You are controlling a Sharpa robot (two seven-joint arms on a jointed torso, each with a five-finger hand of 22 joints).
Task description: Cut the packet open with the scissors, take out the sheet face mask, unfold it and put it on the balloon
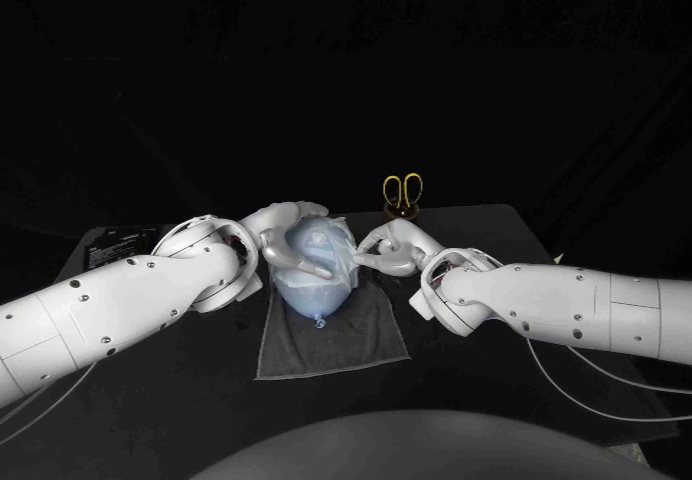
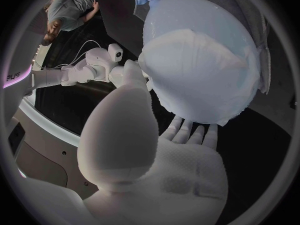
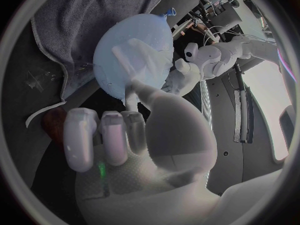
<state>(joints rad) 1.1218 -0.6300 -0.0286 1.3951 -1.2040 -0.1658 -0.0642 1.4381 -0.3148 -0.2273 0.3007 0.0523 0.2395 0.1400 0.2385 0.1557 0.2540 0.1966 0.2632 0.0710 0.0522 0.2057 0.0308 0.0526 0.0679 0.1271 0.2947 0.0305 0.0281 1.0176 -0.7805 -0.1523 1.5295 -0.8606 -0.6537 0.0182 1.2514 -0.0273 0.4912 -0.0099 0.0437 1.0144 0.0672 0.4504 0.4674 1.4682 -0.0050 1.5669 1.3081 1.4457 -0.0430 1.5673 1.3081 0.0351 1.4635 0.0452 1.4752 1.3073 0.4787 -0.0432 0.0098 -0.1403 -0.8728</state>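
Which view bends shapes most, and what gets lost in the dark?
Head view: lines stay straight, but the black table barely separates from the dark backdrop; balloon and scissors stand out. Left wrist view: fisheye swells the balloon, sheet mask evenly lit. Right wrist view: towel edge bows most.

Balloon [image 1: 312, 290] pale blue; sheet mask [image 2: 194, 60] white; towel [image 1: 346, 345] grey; scissors [image 1: 402, 192] handles yellow.

The balloon [image 1: 310, 275] lies on a towel [image 1: 339, 345] mid-worktop [image 1: 173, 400], with the face mask [image 2: 200, 60] on it. The left hand [image 1: 281, 222] touches its left side and the right hand [image 1: 382, 250] its right. The scissors [image 1: 402, 188] stand behind.
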